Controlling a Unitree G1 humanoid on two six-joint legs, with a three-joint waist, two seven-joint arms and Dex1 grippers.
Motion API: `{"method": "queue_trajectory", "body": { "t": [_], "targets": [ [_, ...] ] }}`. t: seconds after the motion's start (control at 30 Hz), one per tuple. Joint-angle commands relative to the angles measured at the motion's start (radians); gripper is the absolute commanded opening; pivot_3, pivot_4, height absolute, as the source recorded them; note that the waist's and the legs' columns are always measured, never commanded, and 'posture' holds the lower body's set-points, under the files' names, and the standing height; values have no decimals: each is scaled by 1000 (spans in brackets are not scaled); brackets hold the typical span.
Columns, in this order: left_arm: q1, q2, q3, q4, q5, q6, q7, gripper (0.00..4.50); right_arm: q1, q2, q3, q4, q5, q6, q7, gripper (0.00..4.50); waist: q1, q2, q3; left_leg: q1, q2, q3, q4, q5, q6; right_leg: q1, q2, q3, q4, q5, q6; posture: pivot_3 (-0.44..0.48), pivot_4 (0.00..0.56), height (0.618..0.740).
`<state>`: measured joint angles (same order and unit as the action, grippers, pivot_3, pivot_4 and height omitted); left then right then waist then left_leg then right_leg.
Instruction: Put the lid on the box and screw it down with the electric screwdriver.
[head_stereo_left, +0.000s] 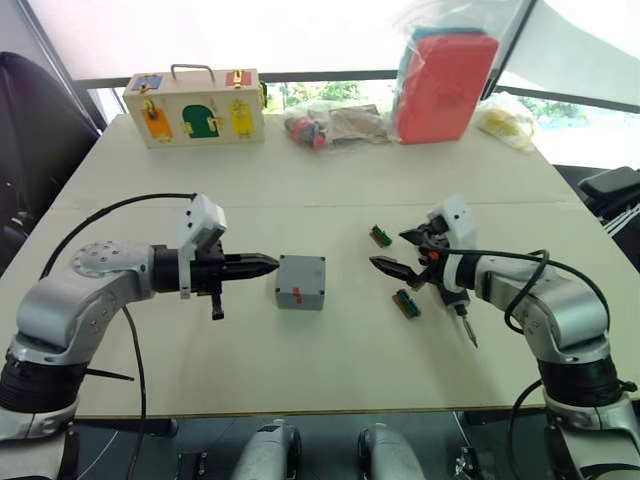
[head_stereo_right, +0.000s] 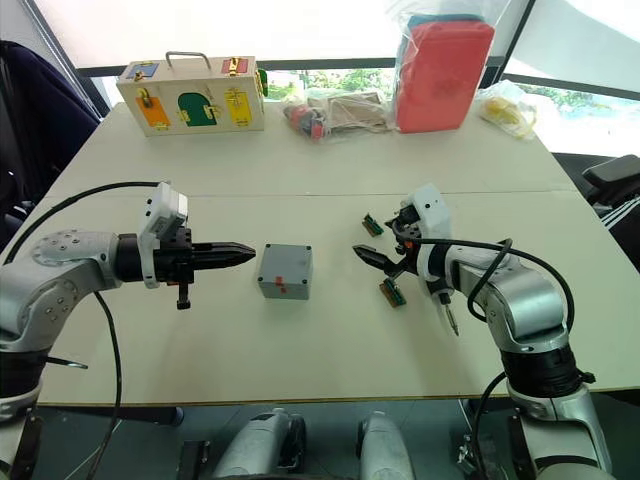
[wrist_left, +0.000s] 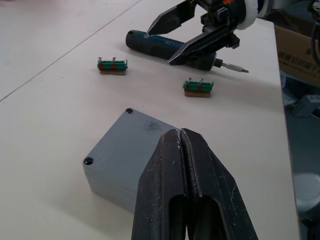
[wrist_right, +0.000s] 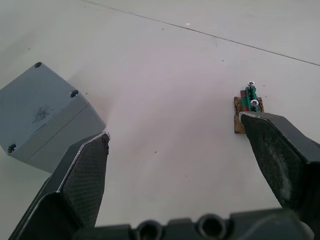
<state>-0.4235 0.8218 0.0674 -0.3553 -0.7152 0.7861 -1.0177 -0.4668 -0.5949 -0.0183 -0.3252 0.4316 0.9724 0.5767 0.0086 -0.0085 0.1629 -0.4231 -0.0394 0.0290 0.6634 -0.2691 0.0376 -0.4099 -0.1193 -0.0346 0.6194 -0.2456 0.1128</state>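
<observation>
Pinched shut, left gripper at box's nine o'clock; spread wide, right gripper at three, screwdriver beside.

The box sits between both end effectors, electric screwdriver at right.

grey box with red mark; green blocks; seemingly navy screwdriver.

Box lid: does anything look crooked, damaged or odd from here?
The lid sits square and flush on the box, not askew. Only oddities: a faint scuff on its top, and the visible corner holes look dark and empty, with no screw heads. The screwdriver lies unheld on the table.
</observation>
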Motion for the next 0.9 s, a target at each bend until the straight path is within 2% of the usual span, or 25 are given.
{"method": "queue_trajectory", "body": {
  "t": [0.03,0.57,0.7,0.9],
  "targets": [
    [6,27,50,-57,-36,12,0,0,-12,2,-54,-5,29,-7,1,4464,0,0,0,0,0,0,0,0,0,0,0,0,0,0,0,0,150,740],
    [59,17,12,-56,29,-28,23,0,30,-49,-5,35,-32,-31,6,4464,1,0,0,0,0,0,0,0,0,0,1,0,0,0,0,0,150,740],
    [67,19,21,-94,-9,0,25,0,131,-90,-62,-68,22,-26,52,4464,6,0,0,0,0,0,1,0,0,1,1,-1,0,0,1,0,150,740],
    [88,45,-11,-110,7,-12,-4,0,278,-105,-155,-196,93,-20,72,4464,1,0,0,0,0,0,2,0,1,1,1,-1,0,0,0,0,150,740]
  ]
}}
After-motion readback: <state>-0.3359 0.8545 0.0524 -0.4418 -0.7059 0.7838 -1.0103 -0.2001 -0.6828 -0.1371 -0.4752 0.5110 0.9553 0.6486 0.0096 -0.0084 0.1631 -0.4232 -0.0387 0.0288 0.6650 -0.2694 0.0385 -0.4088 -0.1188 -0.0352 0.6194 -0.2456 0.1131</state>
